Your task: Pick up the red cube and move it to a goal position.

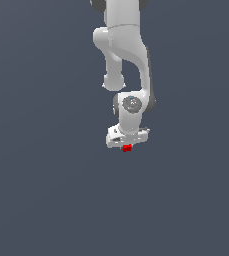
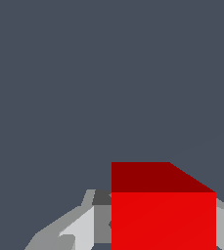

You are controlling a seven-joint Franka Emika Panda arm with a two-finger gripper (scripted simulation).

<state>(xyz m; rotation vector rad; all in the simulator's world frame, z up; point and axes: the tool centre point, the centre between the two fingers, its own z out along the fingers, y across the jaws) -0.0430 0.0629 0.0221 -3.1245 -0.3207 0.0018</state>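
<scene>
The red cube [image 1: 127, 148] is a tiny bright red block right under the white hand of the arm, near the middle of the exterior view. My gripper [image 1: 127, 145] points down and is shut on the cube, which hides most of its fingers. In the wrist view the red cube [image 2: 163, 215] fills the space between the grey fingers [image 2: 79, 229], one pressed against each side. I cannot tell how high the cube is above the floor.
A plain dark grey floor [image 1: 46, 200] spreads all around, with no other objects or edges in view. The white arm [image 1: 128, 45] rises from the gripper to the top of the exterior view.
</scene>
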